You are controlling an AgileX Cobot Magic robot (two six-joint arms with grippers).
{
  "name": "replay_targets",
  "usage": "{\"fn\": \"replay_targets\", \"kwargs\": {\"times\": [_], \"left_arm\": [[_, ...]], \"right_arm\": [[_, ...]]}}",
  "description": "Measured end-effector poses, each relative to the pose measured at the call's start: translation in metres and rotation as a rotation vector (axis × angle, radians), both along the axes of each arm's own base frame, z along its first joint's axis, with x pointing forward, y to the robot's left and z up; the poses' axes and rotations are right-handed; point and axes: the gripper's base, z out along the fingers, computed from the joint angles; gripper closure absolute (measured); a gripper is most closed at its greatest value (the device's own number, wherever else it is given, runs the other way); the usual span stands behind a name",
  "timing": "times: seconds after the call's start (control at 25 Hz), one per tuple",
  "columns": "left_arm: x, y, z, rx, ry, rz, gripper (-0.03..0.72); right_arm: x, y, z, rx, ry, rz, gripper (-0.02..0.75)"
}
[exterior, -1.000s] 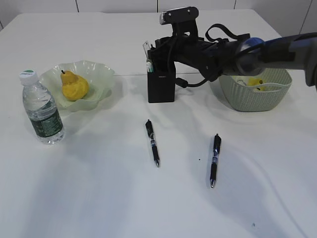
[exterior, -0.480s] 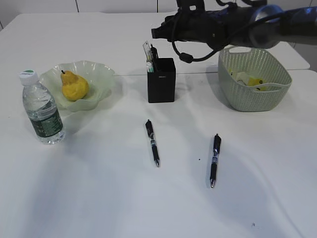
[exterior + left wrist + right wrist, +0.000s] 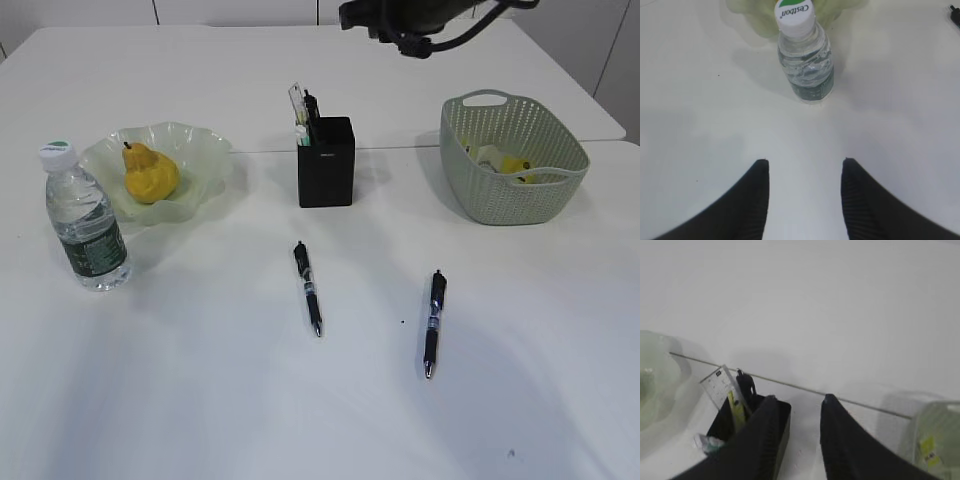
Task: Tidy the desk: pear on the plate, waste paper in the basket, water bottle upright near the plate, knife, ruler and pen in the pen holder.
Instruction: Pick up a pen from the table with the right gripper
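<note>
Pen holder (image 3: 747,432) below open right end effector (image 3: 799,400).

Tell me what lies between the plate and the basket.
In the exterior view, the pen holder stands between the plate and the basket; otherwise bare desk.

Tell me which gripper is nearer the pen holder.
Right. The right gripper hangs above the pen holder, jaws parted and empty. The left gripper is far off, high over the desk facing the water bottle.
</note>
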Motion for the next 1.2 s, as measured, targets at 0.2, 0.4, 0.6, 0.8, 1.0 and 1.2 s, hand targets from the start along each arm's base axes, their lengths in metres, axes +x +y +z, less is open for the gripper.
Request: {"fn": "replay_targets", "kwargs": {"times": [0.2, 0.4, 0.6, 0.8, 1.0, 1.2], "left_arm": [[0.000, 0.000, 0.000, 0.000, 0.000, 0.000, 0.358], [0.000, -0.001, 0.000, -0.011, 0.002, 0.001, 0.358], [-0.001, -0.002, 0.000, -0.039, 0.008, 0.005, 0.358], [-0.003, -0.002, -0.002, -0.036, 0.043, 0.007, 0.358], [-0.004, -0.002, -0.003, -0.034, 0.054, 0.007, 0.358], [-0.004, -0.002, -0.003, -0.031, 0.056, 0.007, 0.358]], "right_arm": [[-0.025, -0.011, 0.025, -0.032, 0.120, -0.044, 0.490], [-0.047, -0.021, 0.036, -0.061, 0.267, -0.081, 0.490], [-0.066, -0.028, 0.030, -0.099, 0.472, -0.140, 0.490], [-0.076, -0.031, 0.025, -0.095, 0.607, -0.191, 0.490], [-0.080, -0.024, 0.024, -0.016, 0.654, -0.167, 0.492], [-0.082, -0.017, 0.024, 0.052, 0.685, -0.138, 0.492]]}}
